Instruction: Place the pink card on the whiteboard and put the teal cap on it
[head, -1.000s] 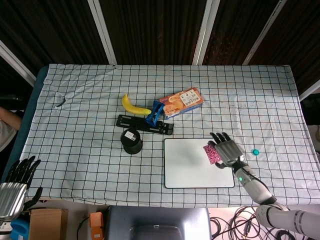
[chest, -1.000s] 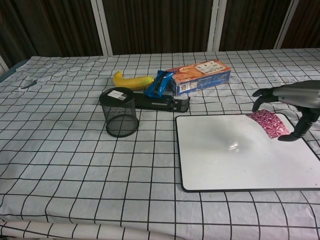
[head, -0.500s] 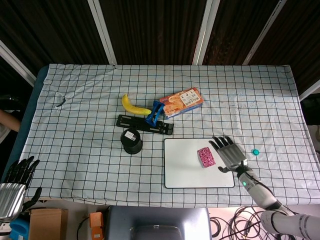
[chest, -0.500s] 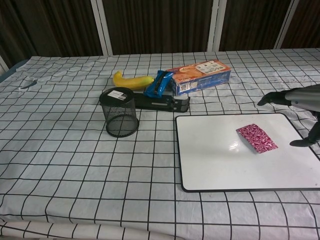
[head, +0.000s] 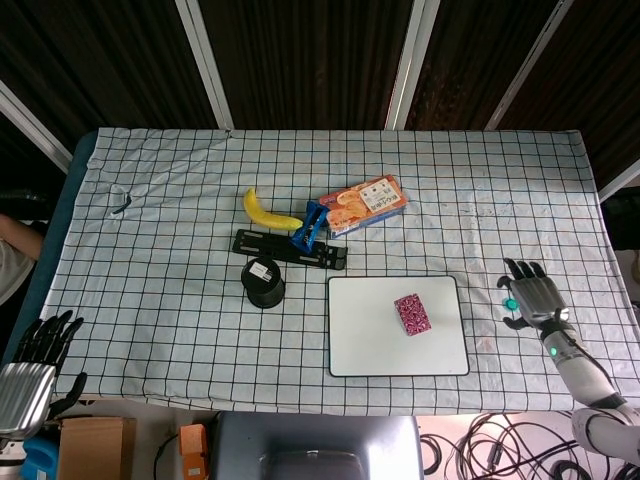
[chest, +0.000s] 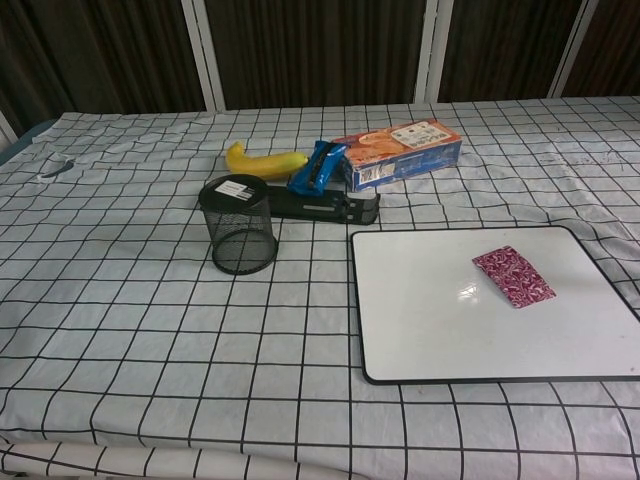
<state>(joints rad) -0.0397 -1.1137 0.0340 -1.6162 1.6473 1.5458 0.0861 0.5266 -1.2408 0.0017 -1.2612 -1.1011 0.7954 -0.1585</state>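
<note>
One pink card lies flat on the whiteboard, a bit toward the board's right side, and nothing is on top of it. The whiteboard sits near the front edge of the worktop, right of the middle.

The teal cap is on the checked cloth, just to the right of the board, well in from the right edge. The right hand is right there with it. Its fingers are spread apart and the cap peeks out at its left side. I cannot tell if the hand has hold of the cap or just touches it.

The left hand hangs off the front left corner of the worktop, fingers apart, holding nothing.

A black mesh cup stands left of the board. It looks empty inside, with only a white label on its upturned base. Behind it lie a black stapler, a banana, a blue packet and an orange box.
</note>
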